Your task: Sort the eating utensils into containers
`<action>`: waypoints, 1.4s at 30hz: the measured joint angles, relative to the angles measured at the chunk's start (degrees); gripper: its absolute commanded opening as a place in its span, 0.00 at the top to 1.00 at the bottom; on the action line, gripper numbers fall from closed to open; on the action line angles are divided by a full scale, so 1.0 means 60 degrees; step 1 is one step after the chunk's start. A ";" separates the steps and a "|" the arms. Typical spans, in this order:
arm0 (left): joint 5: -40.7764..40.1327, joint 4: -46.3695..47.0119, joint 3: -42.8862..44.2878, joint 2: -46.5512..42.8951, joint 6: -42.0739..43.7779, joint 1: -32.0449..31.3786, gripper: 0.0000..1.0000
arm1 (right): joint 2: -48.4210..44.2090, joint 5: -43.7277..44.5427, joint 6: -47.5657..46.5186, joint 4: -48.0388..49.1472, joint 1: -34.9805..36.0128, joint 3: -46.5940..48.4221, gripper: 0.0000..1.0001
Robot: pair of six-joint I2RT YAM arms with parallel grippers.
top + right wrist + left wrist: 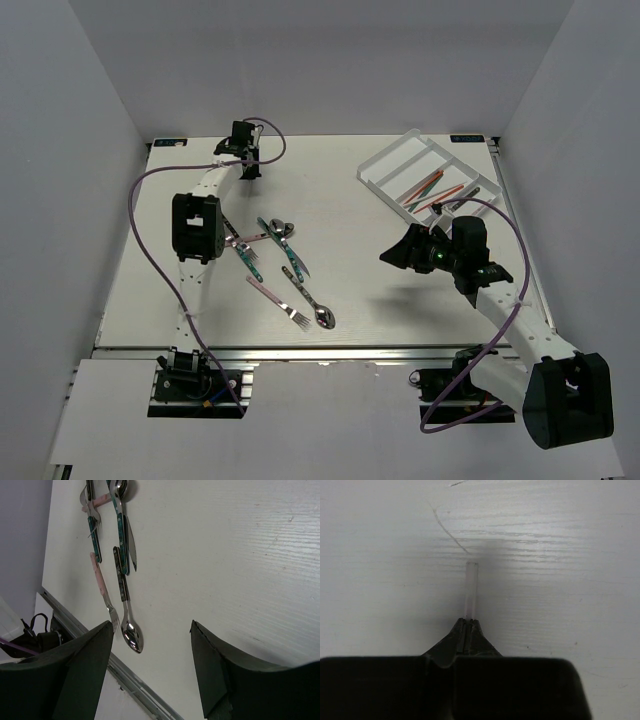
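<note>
From above, one tray at the far right holds about four slim pieces. Roughly six loose utensils lie mid-table.

Left wrist: the left gripper pinches one pale stick.

Right wrist: the right gripper gapes empty.

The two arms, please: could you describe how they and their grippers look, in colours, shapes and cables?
Both the left arm and the right arm have slim white links between boxy black joint housings. A purple cable loops loosely along each. The left gripper and right gripper have matt black, wedge-shaped fingers; a small green light glows near the right wrist.
</note>
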 measured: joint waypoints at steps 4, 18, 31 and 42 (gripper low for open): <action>0.0033 -0.0117 -0.0233 -0.0171 -0.0004 0.0000 1.00 | 0.0000 0.0000 0.0000 0.0000 0.0000 0.0000 0.32; 0.0237 0.0036 -0.0601 -0.0922 -0.0437 0.0000 1.00 | 0.0000 0.0000 -0.0004 0.0000 0.0000 -0.0004 0.32; 0.1016 0.0554 -0.1683 -0.2073 -0.1512 -0.0026 1.00 | 0.0226 -0.0361 0.0146 0.0692 0.0066 -0.0171 0.23; 0.2506 0.2200 -0.4896 -0.5319 -0.3249 -0.0433 1.00 | 0.2073 -0.0561 0.0630 0.2320 0.1632 0.1027 0.11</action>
